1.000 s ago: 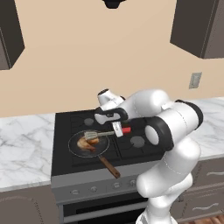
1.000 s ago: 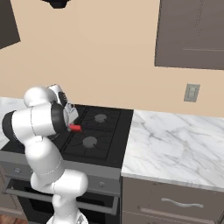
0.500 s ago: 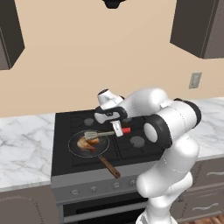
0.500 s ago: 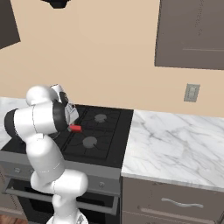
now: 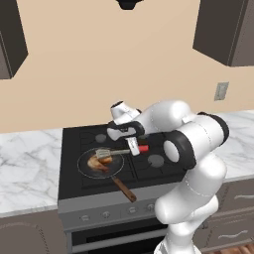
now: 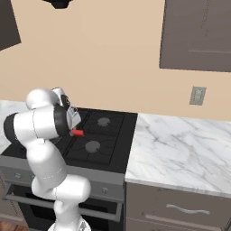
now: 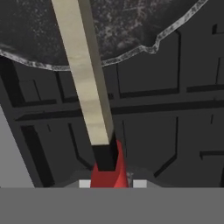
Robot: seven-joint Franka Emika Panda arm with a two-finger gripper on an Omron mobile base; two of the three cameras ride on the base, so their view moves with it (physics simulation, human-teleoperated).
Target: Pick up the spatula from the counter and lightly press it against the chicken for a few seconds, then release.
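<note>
One risk we note: gripper (image 5: 133, 147) clamped on spatula (image 5: 116, 152) handle just outside the pan (image 5: 113, 167), blade at the chicken (image 5: 95, 162) inside it; pressing harder could shove the pan or twist the handle loose.

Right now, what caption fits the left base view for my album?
Jaws grip the spatula by its red handle, blade over the chicken in the pan on the stove.

On the stove (image 5: 149, 171), pan (image 5: 114, 167) at front left burner, chicken (image 5: 94, 162) in pan, spatula (image 5: 118, 152) on chicken, counters (image 5: 27, 166) flanking stove
</note>
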